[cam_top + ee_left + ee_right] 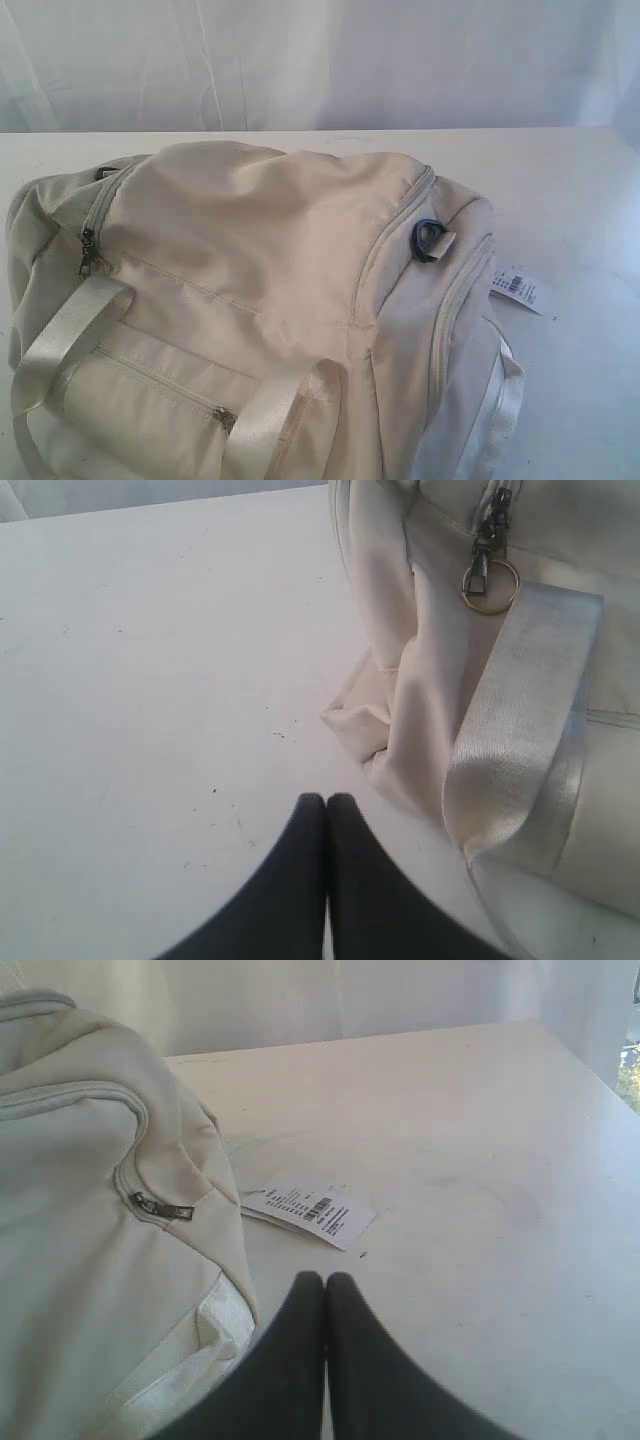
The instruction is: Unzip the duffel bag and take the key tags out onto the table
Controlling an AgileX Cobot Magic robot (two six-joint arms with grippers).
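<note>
The cream duffel bag lies zipped on the white table, filling the middle of the exterior view. Its main zipper pull with a brass ring hangs at the bag's left end, above a shiny webbing handle. A black D-ring sits at the right end. My left gripper is shut and empty over bare table beside the bag's left end. My right gripper is shut and empty next to the bag's right end. Neither gripper shows in the exterior view. The key tags are hidden.
A white paper barcode label lies on the table by the bag's right end, just beyond my right gripper, and shows as the label in the exterior view. A front pocket zipper runs across the bag's near side. A pale curtain hangs behind the table.
</note>
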